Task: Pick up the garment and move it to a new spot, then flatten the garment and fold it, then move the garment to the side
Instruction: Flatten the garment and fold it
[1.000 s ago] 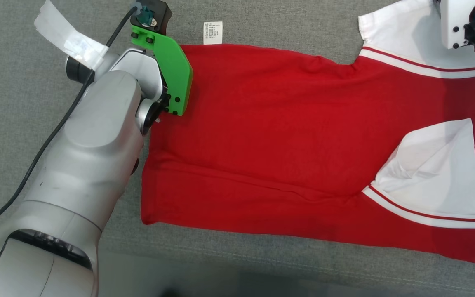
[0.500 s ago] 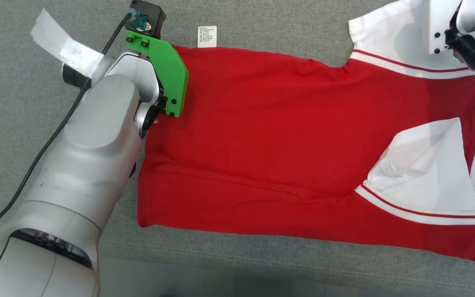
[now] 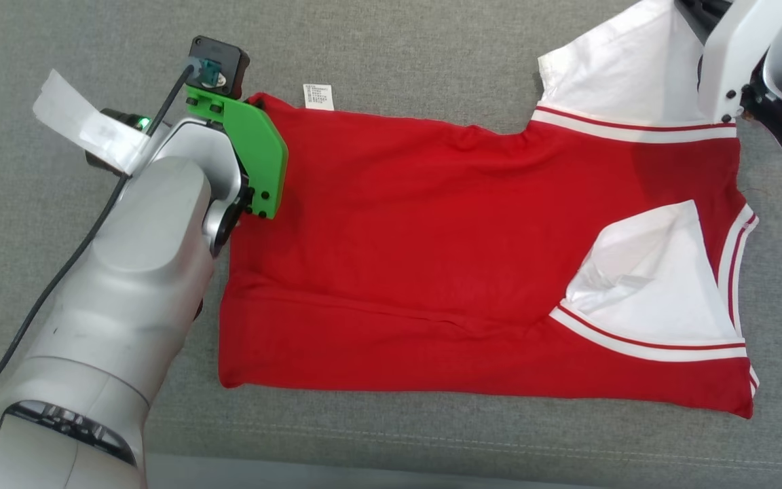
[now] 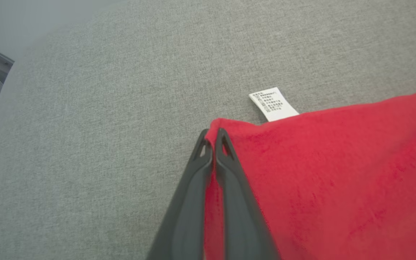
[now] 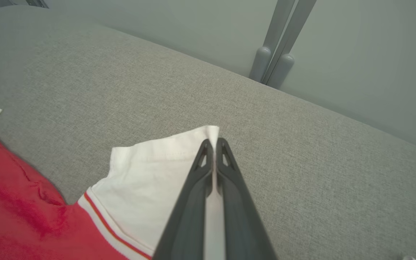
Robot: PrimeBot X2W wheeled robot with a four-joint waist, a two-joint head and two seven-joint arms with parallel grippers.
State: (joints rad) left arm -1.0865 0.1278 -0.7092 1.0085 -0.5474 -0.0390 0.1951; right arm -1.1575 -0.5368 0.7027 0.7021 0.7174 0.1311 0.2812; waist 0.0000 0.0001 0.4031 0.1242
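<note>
Head view: the garment (image 3: 432, 238) is lying spread on the grey surface (image 3: 391, 41), its red body running rightward from the care label (image 3: 318, 96). The near sleeve (image 3: 649, 285) is lying flipped in over the red, well right of the label. The whole picture is sitting differently than a second ago; that's the camera moving, not the cloth. The left arm (image 3: 133, 272) is covering the hem just left of the label.

Left wrist view: the left pincer (image 4: 213, 139) is clamping the red corner just left of the label, fingers narrow with cloth between them.

Right wrist view: the right pincer (image 5: 212, 146) is now pinching the far sleeve (image 5: 157, 173) at its hem, far right of the label. A second ago it was standing wide. So both far corners are being held, likely ready for the lift or fold. Bare surface is lying beyond the label. The surface edge is running not far beyond the sleeve tip, but room is lying mostly on the far side.
</note>
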